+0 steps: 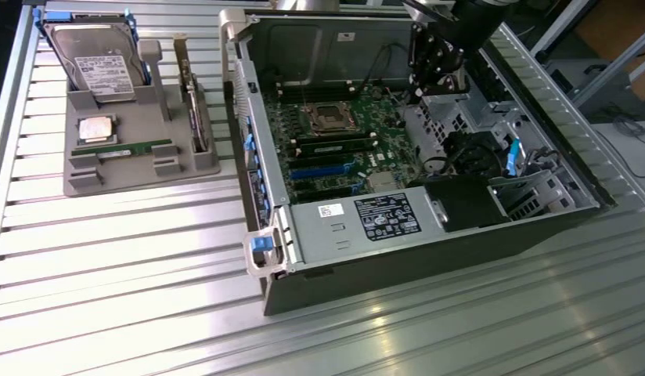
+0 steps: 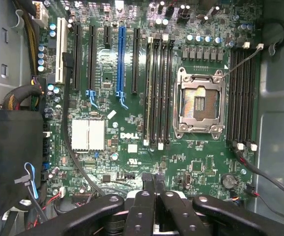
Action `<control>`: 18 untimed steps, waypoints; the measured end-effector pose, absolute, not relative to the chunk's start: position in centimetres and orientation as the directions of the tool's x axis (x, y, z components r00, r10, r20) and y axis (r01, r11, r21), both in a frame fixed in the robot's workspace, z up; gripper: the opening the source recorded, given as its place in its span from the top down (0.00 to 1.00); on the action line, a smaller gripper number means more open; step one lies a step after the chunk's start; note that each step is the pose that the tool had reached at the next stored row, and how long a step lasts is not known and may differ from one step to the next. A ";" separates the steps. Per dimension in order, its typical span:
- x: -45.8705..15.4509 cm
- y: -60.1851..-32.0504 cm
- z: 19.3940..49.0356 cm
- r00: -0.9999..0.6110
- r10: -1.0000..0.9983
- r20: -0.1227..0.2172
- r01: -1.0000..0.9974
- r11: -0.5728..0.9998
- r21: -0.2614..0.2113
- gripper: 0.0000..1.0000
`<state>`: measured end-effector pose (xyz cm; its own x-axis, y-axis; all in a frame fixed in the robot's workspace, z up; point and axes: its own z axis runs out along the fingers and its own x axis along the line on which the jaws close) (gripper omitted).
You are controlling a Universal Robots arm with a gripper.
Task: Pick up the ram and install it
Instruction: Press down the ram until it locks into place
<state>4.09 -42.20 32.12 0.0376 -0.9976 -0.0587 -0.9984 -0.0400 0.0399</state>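
Observation:
The ram [image 1: 135, 148], a thin green stick, lies flat in a slot of the grey tray [image 1: 93, 184] at the exterior view's left. My gripper [image 1: 435, 78] hangs over the far side of the open computer case [image 1: 406, 266], well away from the ram. In the wrist view the gripper [image 2: 154, 179] is shut, its black fingers [image 2: 144, 201] pressed together with nothing between them. It looks straight down on the green motherboard [image 2: 132, 147]. The black memory slots [image 2: 159, 93] stand beside the open processor socket [image 2: 199, 102], with a second bank [image 2: 242, 93] on the socket's other side.
The tray also holds a hard drive [image 1: 98, 66], a square silver processor [image 1: 96, 128] and an upright card with a metal bracket [image 1: 194, 110]. Inside the case sit a power supply [image 1: 365, 223], black cables [image 2: 71, 147] and a blue expansion slot [image 2: 121, 59].

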 end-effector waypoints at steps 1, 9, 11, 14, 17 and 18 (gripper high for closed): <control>4.1 -42.2 32.1 0.038 -0.998 -0.059 -0.998 -0.040 0.040 0.89; 4.1 -42.2 32.1 -0.029 -0.998 -0.054 -0.999 0.027 0.040 0.89; 4.1 -42.2 32.1 -0.074 -0.996 -0.052 -0.997 0.072 0.040 0.89; 4.1 -42.2 32.1 -0.138 -0.989 -0.048 -0.990 0.136 0.040 0.89; 4.1 -42.2 32.1 -0.182 -0.982 -0.048 -0.983 0.180 0.039 0.89; 4.1 -42.2 32.1 -0.194 -0.980 -0.048 -0.981 0.193 0.039 0.89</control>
